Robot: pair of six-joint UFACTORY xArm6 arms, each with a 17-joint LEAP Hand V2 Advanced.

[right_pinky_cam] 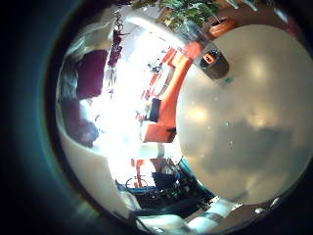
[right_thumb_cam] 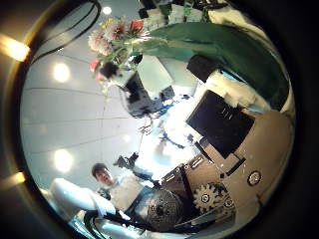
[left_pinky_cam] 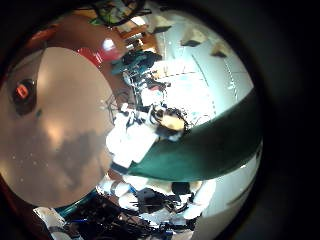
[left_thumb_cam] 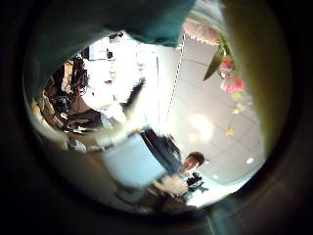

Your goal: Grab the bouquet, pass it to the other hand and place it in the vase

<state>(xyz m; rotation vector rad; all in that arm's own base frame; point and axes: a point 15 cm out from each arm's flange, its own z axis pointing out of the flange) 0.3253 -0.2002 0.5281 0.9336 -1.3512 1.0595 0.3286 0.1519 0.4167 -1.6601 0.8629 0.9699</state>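
The bouquet's wrapped stem [left_pinky_cam: 215, 140] runs close across my left palm in the left little finger side palm view. It also fills the edge of the left thumb side palm view [left_thumb_cam: 117, 24], with its flowers [left_thumb_cam: 223, 61] beyond. My right hand [left_pinky_cam: 145, 125] is beside the stem. In the right thumb side palm view the stem [right_thumb_cam: 214, 45] and flowers [right_thumb_cam: 115, 40] pass beside my right hand's fingers [right_thumb_cam: 234, 119].
The round table [left_pinky_cam: 60, 130] lies below both hands. Chairs and furniture [right_pinky_cam: 161, 93] stand beyond its edge. Leaves [right_pinky_cam: 191, 12] show at the edge of the right little finger side palm view.
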